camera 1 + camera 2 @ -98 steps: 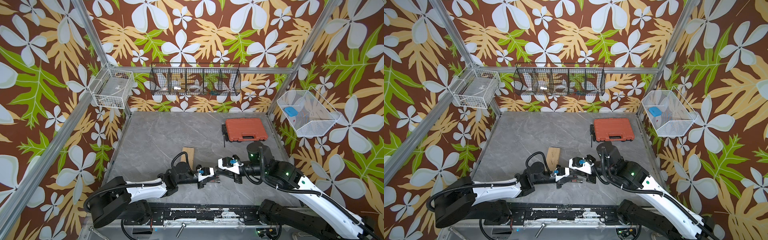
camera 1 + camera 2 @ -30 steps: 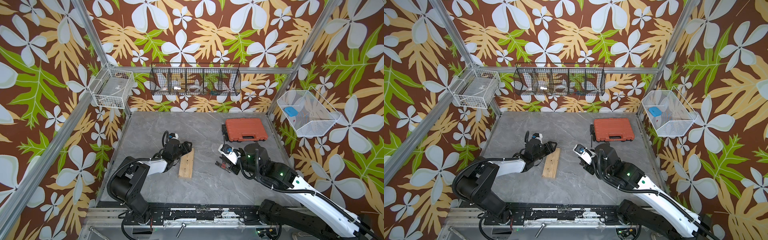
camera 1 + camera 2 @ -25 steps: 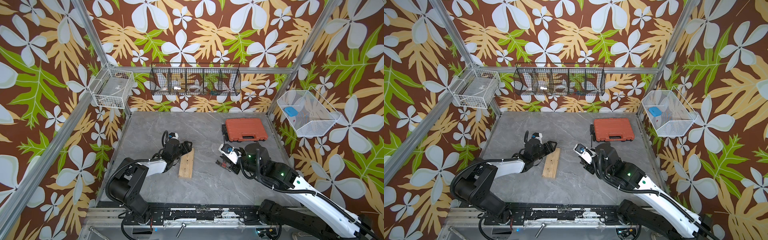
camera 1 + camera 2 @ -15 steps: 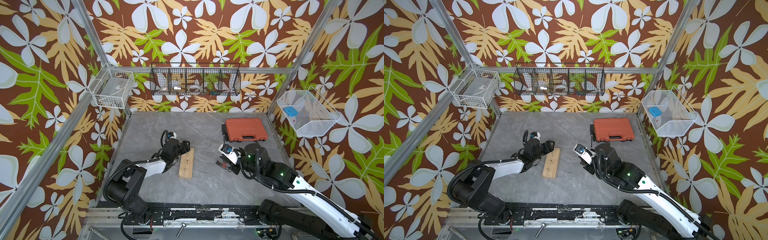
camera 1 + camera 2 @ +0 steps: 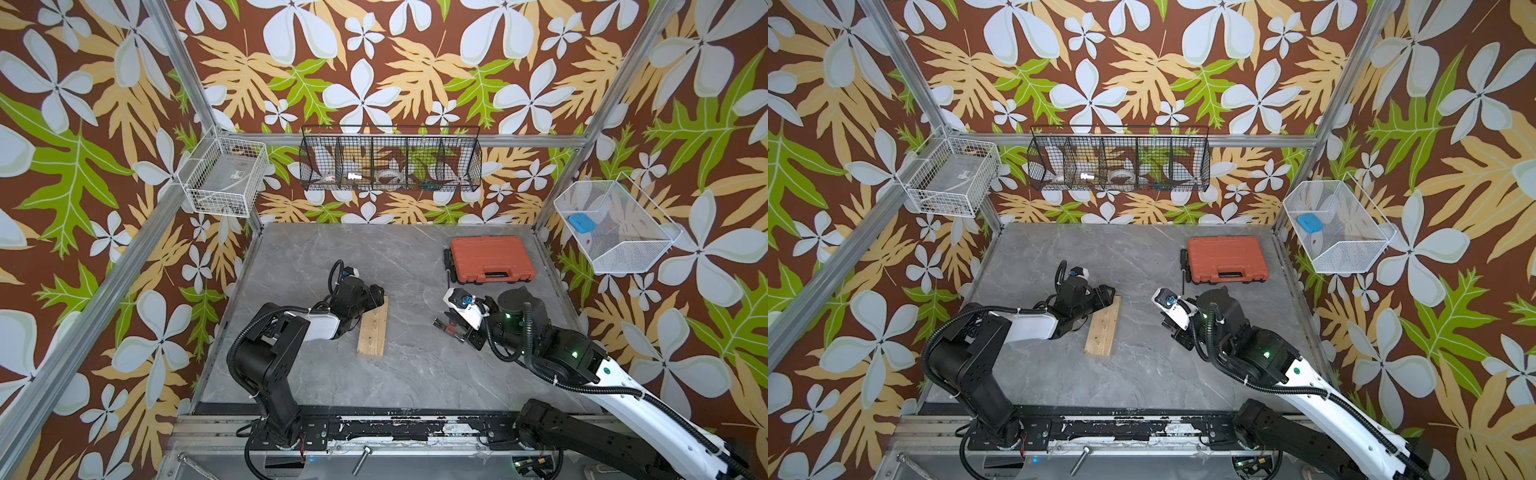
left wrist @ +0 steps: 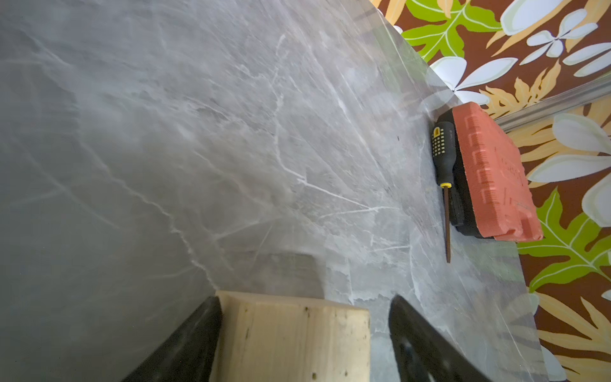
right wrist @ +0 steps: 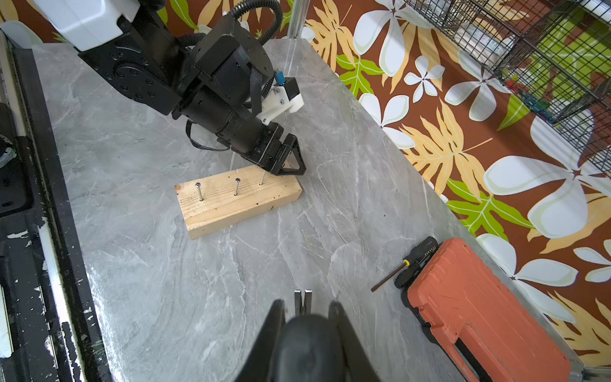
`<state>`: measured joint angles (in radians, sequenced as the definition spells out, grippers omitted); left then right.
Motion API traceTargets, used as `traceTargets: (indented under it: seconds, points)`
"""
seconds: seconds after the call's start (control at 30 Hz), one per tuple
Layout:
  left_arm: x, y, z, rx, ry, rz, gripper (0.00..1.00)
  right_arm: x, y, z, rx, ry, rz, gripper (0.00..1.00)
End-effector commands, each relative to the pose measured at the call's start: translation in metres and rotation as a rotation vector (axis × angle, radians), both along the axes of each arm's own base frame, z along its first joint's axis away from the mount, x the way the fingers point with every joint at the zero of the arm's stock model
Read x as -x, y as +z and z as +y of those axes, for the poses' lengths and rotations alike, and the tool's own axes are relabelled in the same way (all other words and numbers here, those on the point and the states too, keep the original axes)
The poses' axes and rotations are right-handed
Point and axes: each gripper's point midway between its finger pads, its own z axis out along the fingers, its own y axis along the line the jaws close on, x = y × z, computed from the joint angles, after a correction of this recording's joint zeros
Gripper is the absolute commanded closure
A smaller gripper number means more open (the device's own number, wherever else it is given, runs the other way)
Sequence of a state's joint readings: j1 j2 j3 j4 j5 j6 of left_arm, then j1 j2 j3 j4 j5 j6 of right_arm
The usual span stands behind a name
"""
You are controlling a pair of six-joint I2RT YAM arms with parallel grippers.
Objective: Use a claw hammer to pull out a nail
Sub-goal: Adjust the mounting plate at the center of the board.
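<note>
Two grips: left fingers apart, straddling the end of the wooden block; right fingers clamped on the tail of the claw hammer, claw well apart from the three nails. Pin block to desk first, slide claw under one head, lever slowly.

Bright, even light falls from above; both top views are crisp, with only soft, faint shadows. Just ahead of my left pincer the block casts a soft grey shadow on the table. Its fingers are dark and blurred up close, and the table far beyond them smears. In my right pincer the hammer handle is a black blur; the table near it carries a pale sheen. Lines bend slightly at both wrist views' margins.
</note>
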<state>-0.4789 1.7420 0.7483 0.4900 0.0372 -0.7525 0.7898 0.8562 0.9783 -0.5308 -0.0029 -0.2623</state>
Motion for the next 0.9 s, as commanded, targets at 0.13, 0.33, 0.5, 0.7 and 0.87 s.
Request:
traceTargets:
  seconds: [0.13, 0.33, 0.5, 0.7, 0.87]
  points:
    - [0.002, 0.016, -0.055, 0.051, -0.210, -0.039, 0.21, -0.001, 0.019, 0.005, -0.039, 0.022, -0.046, 1.00]
    - [0.018, 0.005, -0.094, 0.036, -0.367, -0.006, 0.22, 0.002, 0.017, 0.002, -0.008, 0.034, -0.040, 1.00]
    - [0.033, 0.001, -0.120, -0.001, -0.492, 0.020, 0.22, 0.004, 0.024, -0.003, 0.017, 0.035, -0.057, 1.00]
    - [0.050, -0.005, -0.142, -0.019, -0.635, 0.086, 0.22, 0.009, 0.034, -0.009, 0.018, 0.035, -0.072, 1.00]
    - [0.066, -0.009, -0.150, -0.039, -0.722, 0.135, 0.22, 0.010, 0.036, -0.015, 0.025, 0.019, -0.079, 1.00]
